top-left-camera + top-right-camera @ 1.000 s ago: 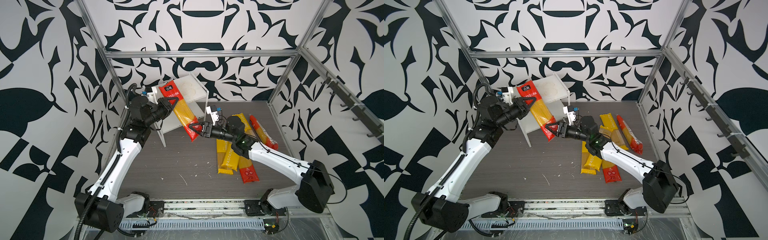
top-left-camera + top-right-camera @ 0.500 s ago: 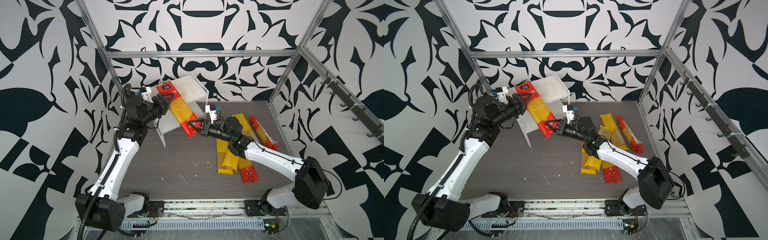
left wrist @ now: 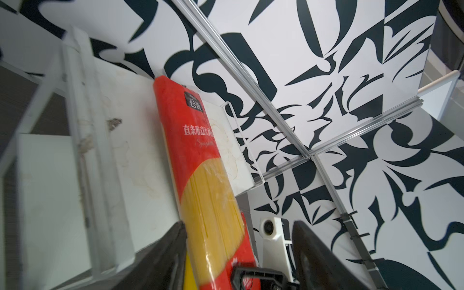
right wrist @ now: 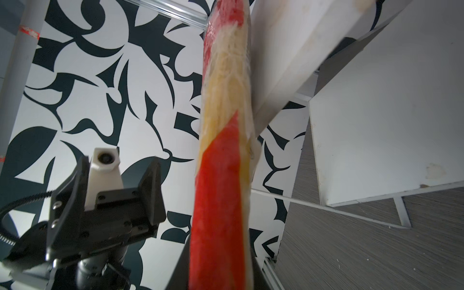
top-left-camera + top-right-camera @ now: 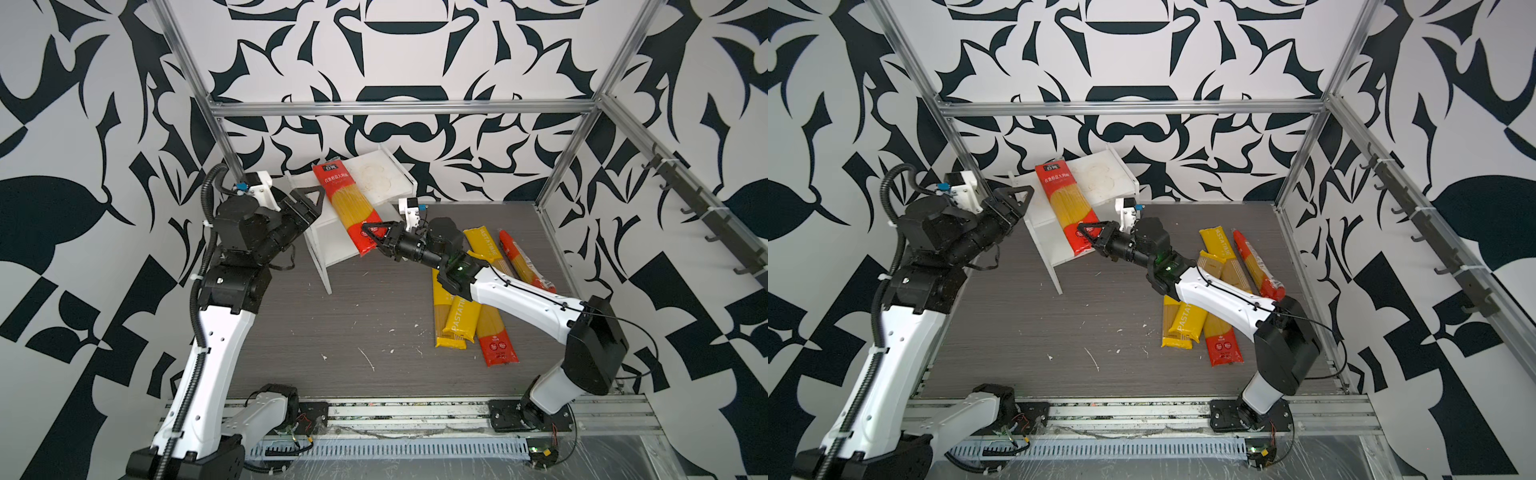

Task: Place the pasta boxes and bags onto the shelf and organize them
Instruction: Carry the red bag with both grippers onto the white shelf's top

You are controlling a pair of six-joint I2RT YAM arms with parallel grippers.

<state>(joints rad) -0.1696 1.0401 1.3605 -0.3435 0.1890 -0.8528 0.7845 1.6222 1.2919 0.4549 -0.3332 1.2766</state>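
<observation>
Two things changed in the last second. Your left gripper let go, and its jaws are spread wide now, still moving just left of the red pack. Your right gripper was open a second ago and is now pinched shut on that pack's near red end. So the pack swapped hands, and it got nudged a bit farther back too.

Right now it lies slanted across the left part of the shelf, with its far end up on the stained top board and its near end hanging off the front edge.

Over on the right of the dark table, the other five sit in a loose heap: three yellow PASTATIME packs and two more red packs. Heads up, your right arm stretches straight over that heap and hides chunks of it in both top views. A few white crumbs are scattered near the middle of the table.
</observation>
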